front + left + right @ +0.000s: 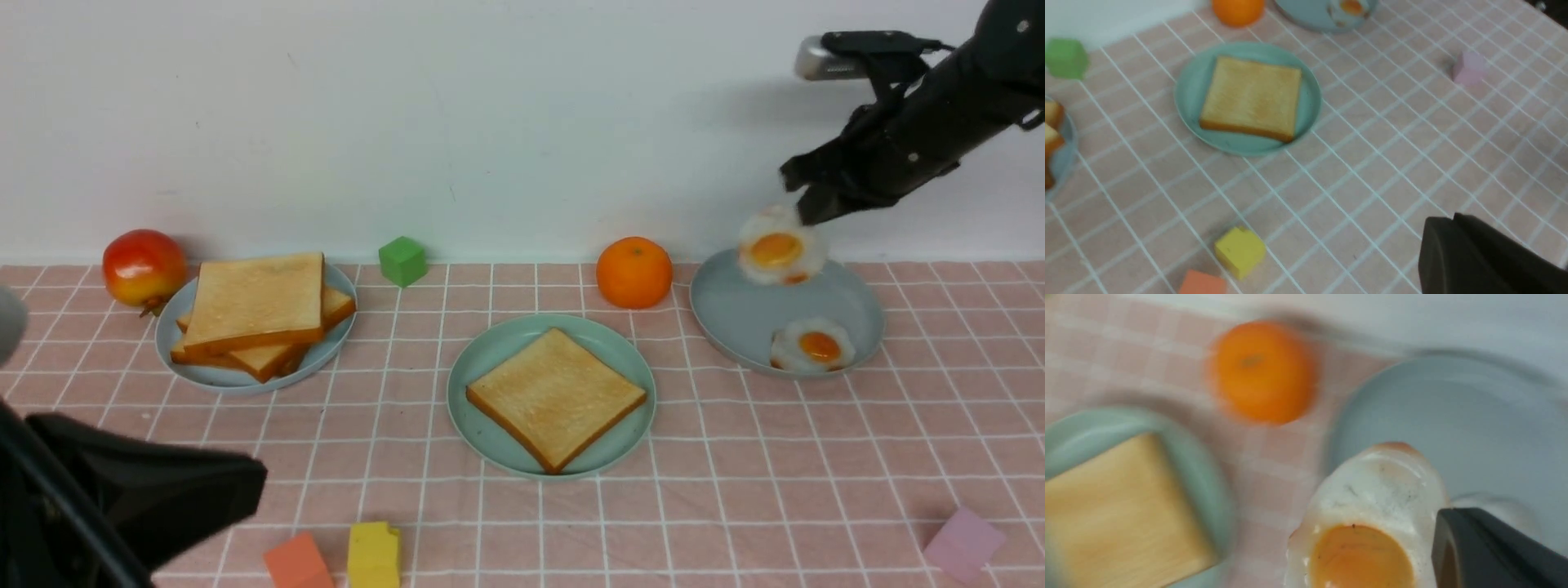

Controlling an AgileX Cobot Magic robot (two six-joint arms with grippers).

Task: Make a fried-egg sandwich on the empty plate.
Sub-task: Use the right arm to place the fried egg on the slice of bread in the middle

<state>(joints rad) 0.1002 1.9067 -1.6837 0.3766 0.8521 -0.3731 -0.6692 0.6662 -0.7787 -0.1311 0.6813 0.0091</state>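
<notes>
Fried egg hangs clamped in the right fingers, raised over the far rim of the right-hand grey-blue plate, where a second egg lies at the near edge. One toast slice lies on the central mint-green plate. The left fingers, near left, are closed on nothing.

My right arm comes in high from the right, forearm sloping down toward the far side of the surface. Its hand is pinched on the edge of a fried egg, which dangles from the fingertips. My left arm sits low at the near left corner. Its hand is closed on nothing, dark fingers pressed together well above the surface.
</notes>
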